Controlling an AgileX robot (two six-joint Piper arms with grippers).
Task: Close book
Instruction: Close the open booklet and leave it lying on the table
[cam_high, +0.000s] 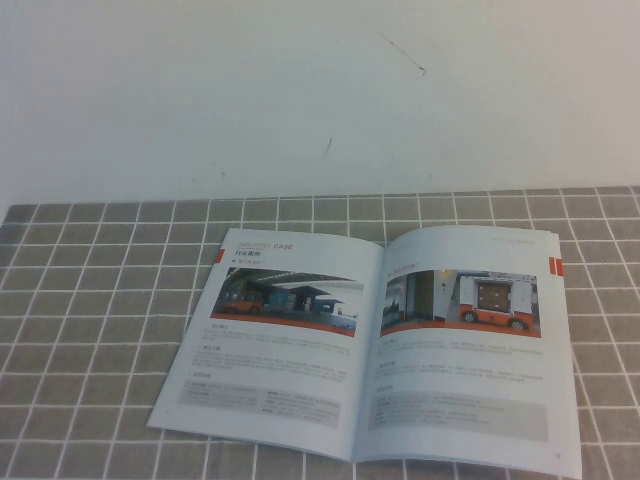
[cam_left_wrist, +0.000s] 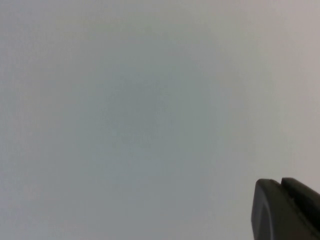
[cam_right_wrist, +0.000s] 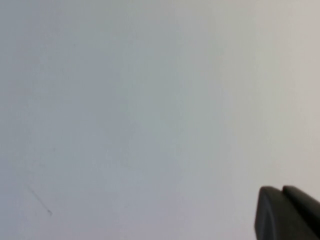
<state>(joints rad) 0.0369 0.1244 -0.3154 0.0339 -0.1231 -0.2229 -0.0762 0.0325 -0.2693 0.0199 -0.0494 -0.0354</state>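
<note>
An open book (cam_high: 375, 350) lies flat on the grey tiled cloth (cam_high: 90, 300), right of the middle in the high view. Both of its pages show orange-and-white vehicle photos above blocks of text. Neither arm appears in the high view. In the left wrist view my left gripper (cam_left_wrist: 280, 183) shows only as two black fingertips pressed together, facing a blank white wall (cam_left_wrist: 140, 110). My right gripper (cam_right_wrist: 281, 190) looks the same in the right wrist view, shut on nothing and facing that wall (cam_right_wrist: 150, 100). The book is in neither wrist view.
A white wall (cam_high: 320, 90) with a few small dark marks rises behind the cloth's far edge. The book's right page reaches the bottom of the high view.
</note>
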